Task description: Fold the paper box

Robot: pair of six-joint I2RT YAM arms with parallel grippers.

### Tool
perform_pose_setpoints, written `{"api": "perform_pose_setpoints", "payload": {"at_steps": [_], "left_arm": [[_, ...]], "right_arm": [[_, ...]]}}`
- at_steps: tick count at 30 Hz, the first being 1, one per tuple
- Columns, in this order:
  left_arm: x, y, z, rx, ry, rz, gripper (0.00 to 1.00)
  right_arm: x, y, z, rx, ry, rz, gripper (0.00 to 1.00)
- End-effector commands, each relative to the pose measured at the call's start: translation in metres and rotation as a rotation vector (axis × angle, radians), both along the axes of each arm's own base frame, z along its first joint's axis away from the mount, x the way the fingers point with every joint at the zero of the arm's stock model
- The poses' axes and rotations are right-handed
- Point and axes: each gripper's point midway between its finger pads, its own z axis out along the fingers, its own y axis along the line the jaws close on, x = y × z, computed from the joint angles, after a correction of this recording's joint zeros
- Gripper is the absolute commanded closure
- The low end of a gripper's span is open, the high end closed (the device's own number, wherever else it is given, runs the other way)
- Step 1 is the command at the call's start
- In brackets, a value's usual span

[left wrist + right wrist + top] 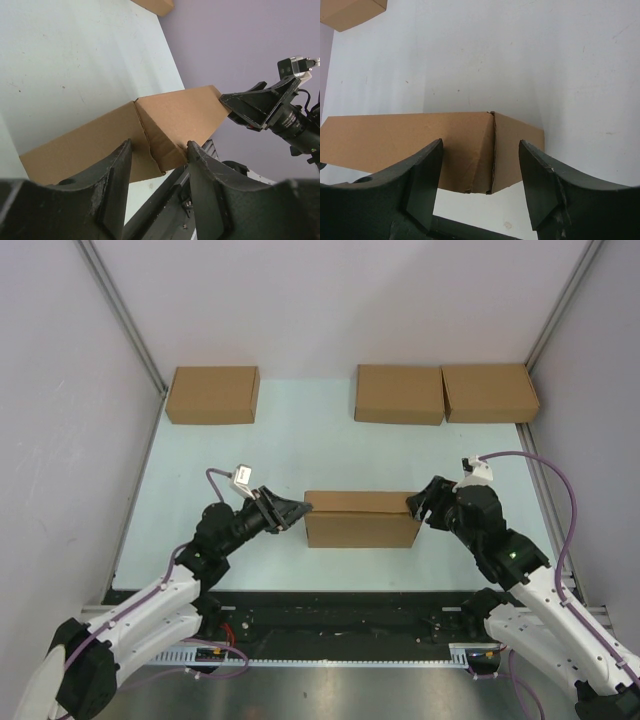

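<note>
The paper box (360, 520) is a closed, shallow brown rectangle lying mid-table. My left gripper (298, 508) is at its left end. In the left wrist view the gripper (159, 145) stands open astride the near corner of the box (170, 120), and its right fingertip (194, 148) touches the cardboard edge. My right gripper (418, 502) is at the right end. In the right wrist view it (481, 145) is open around the box's corner (470, 145), with a gap beside the right finger (535, 170).
Three smaller brown boxes sit along the back: one at the left (212, 394) and two side by side at the right (399, 393) (490, 392). Grey walls close the table on both sides and at the back.
</note>
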Motion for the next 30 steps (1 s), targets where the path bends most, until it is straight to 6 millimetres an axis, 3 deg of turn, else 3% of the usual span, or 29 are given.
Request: {"api": "perform_pose_setpoints", "payload": {"at_steps": [1, 14, 22, 30], "left_arm": [[-0.011, -0.004, -0.023, 0.016, 0.074, -0.058, 0.56], [-0.009, -0.001, -0.031, 0.049, 0.077, -0.05, 0.57], [-0.006, 0.0, -0.03, 0.069, 0.068, -0.045, 0.54], [-0.005, 0.001, -0.029, 0.096, 0.06, -0.044, 0.53]], "right_arm": [[-0.016, -0.002, -0.026, -0.054, 0.09, 0.044, 0.32], [-0.009, -0.003, -0.008, 0.089, 0.088, 0.059, 0.26], [-0.004, -0.019, 0.004, 0.233, 0.089, 0.078, 0.26], [-0.003, -0.002, 0.017, 0.362, 0.059, 0.151, 0.25]]}}
